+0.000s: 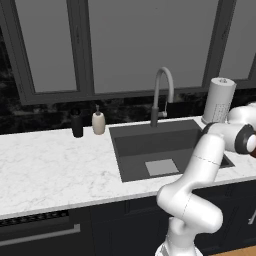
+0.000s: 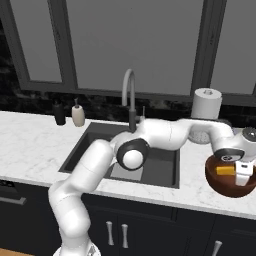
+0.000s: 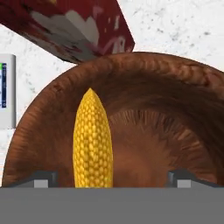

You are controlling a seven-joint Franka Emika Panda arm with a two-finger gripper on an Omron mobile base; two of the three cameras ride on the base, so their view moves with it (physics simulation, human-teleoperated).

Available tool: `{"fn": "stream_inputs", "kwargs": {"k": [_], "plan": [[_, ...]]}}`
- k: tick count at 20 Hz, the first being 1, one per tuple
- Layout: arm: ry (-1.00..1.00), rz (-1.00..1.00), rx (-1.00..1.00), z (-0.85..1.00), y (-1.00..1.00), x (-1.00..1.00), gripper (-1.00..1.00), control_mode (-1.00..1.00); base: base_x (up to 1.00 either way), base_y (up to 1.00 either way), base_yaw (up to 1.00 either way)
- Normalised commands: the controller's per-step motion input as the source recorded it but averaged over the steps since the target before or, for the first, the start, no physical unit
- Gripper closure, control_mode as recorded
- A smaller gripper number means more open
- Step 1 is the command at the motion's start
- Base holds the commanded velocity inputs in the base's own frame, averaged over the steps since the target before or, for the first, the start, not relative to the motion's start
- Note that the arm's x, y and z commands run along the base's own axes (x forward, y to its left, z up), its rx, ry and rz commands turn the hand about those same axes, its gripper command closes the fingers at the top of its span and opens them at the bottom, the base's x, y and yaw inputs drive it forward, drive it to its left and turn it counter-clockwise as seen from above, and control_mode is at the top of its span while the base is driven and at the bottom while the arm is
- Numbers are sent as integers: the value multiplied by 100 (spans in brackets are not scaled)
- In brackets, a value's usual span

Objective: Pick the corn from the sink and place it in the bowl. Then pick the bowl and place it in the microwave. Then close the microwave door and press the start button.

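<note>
White marble-patterned counter (image 1: 55, 170), running the width of both base views below tall grey-framed window panes. Small dark cylindrical cup (image 1: 76, 124), standing at the back of the counter, left of the basin. Cream-coloured soap dispenser bottle with a pump top (image 1: 98, 122), upright just beside the cup on its right. Dark grey rectangular recessed sink (image 1: 150, 145), holding a light grey square patch (image 1: 161, 167) on its floor; an arched grey faucet (image 1: 161, 95) rises behind its rear edge. White paper towel roll on an upright holder (image 1: 219, 100), at the back of the counter to the right of the sink. White arm with dark joints, reaching across the front of the sink toward the right end of the counter. Round reddish-brown wooden-looking bowl (image 2: 231, 179), deep, resting on the counter right of the sink near the front edge. Slim yellow-orange corn cob (image 3: 92, 140), lying inside the bowl just left of its centre as the hand view frames it. Two-finger gripper (image 2: 241, 175), poised directly over the bowl, jaws spread wide apart with the corn lying free between and below them, not clamped. Red and white printed box (image 3: 78, 26), on the counter just beyond the bowl's rim in the hand view.
</note>
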Motion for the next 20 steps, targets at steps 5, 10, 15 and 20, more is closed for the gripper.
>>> {"fn": "stream_inputs", "kwargs": {"k": [5,10,15,20], "plan": [[0,0,0,36,4,-33,-100,-100,0,0,0],[0,0,0,12,9,-39,-100,-100,0,0,0],[0,0,0,0,9,-53,-100,-100,0,0,0],[0,0,0,0,14,-46,-100,-100,0,0,0]]}}
